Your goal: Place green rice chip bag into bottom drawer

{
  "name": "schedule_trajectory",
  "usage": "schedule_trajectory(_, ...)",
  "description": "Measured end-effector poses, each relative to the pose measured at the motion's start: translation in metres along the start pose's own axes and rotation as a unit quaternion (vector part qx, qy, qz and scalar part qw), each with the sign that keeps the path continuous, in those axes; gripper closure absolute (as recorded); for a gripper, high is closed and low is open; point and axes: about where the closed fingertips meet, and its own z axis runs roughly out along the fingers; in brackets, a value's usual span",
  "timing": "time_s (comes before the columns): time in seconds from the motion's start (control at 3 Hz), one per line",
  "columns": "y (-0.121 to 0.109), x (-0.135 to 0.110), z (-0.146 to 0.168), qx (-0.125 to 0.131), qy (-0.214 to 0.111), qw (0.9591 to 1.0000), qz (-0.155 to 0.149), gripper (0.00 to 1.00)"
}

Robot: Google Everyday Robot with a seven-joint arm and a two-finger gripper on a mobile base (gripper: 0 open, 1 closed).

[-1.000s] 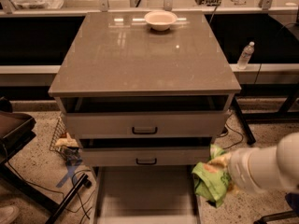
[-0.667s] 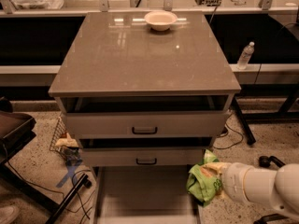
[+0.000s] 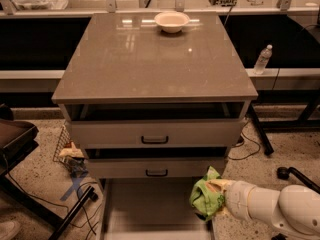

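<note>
Down at the front right, my gripper (image 3: 216,200) is closed on the bag (image 3: 202,200). The bag hangs in the air just over the right wall of the bottom drawer (image 3: 145,211). The bag is green, shiny and all crumpled. I think it is very light, soft and a bit slippery, and the chips inside can break. A pinch on a scrunched edge is best, not on the fat middle. The drawer is pulled out, pale, flat and smooth inside. Behind it are two grey drawer fronts (image 3: 155,133) with black handles. Far back on the smooth brown top (image 3: 150,64) sits a round white bowl (image 3: 171,21).
</note>
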Motion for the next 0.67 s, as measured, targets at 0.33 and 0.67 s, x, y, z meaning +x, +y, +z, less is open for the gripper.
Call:
schedule_trajectory(0.33,0.0,0.0,0.0,0.0,0.0,1.0,0.0,1.0)
schedule_trajectory(0.67,0.01,0.005,0.051,0.014,-0.018,0.9995,0.023,1.0)
